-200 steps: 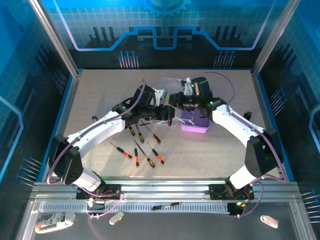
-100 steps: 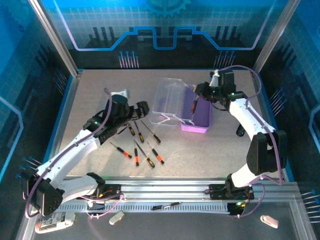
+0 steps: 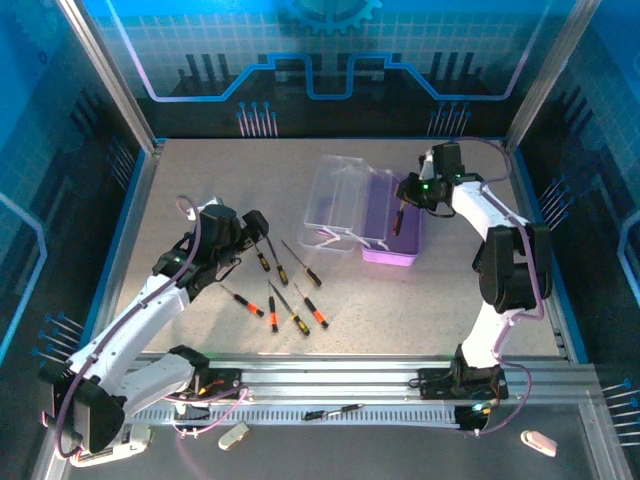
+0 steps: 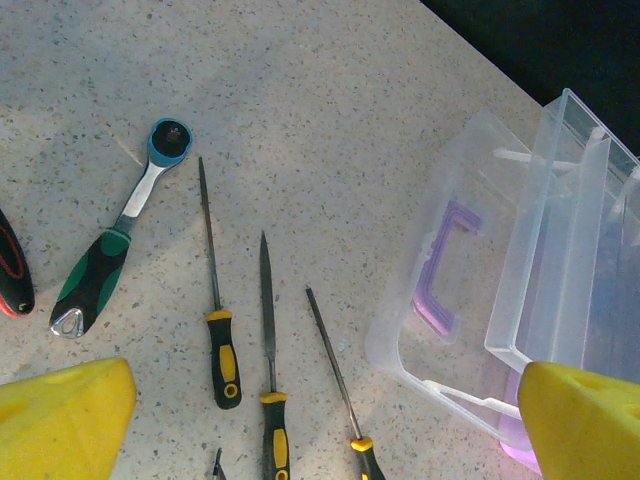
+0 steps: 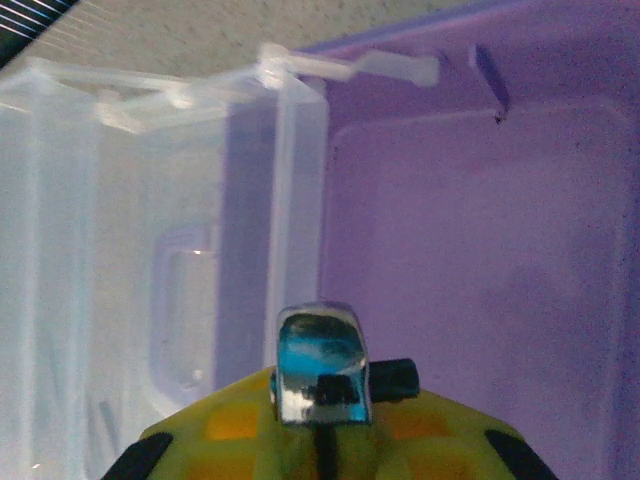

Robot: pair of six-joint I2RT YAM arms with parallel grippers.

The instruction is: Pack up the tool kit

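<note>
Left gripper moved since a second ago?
Yes. The left gripper has pulled left, away from the purple case base, to above the loose screwdrivers, jaws open.

The top camera looks down from high above the near edge, far enough back to show the whole table (image 3: 200, 180). The left wrist camera faces down, close over the screwdrivers (image 4: 222, 350) and the clear lid (image 4: 470, 230). The right wrist camera looks from very near into the purple base (image 5: 500, 250), sharing that lid's edge.
</note>
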